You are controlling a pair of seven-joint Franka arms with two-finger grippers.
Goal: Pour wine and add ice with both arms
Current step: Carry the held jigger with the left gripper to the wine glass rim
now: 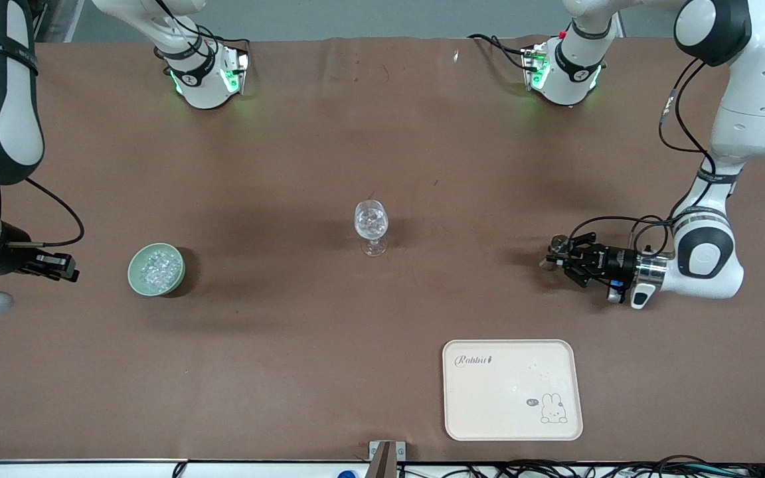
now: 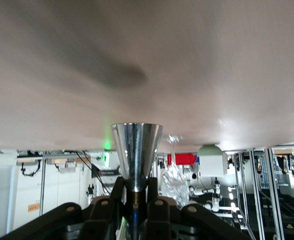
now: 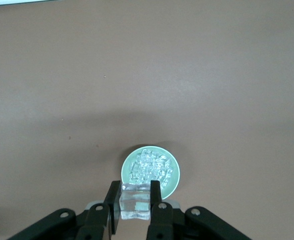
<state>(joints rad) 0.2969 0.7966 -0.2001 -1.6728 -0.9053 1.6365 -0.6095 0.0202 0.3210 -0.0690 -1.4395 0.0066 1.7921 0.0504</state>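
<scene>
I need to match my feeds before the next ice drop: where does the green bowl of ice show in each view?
Front view: green bowl toward the right arm's end, level with the wine glass.
Right wrist view: bowl just past the right gripper, shut on an ice cube.
Left wrist view: bowl upside down at the table's far edge, right of the metal cup.
Shared landmark: brown table.

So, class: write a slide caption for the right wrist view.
Right pincer shut on an ice cube, above the green bowl of ice.

Left wrist view: left pincer (image 2: 136, 200) closed on the narrow stem of a shiny metal cone-shaped cup (image 2: 136, 152), wide mouth pointing away from the wrist. Brown table (image 2: 147, 65) fills the upper picture, with a dark blurred shadow on it. Lab frames and equipment visible past the table edge.
</scene>
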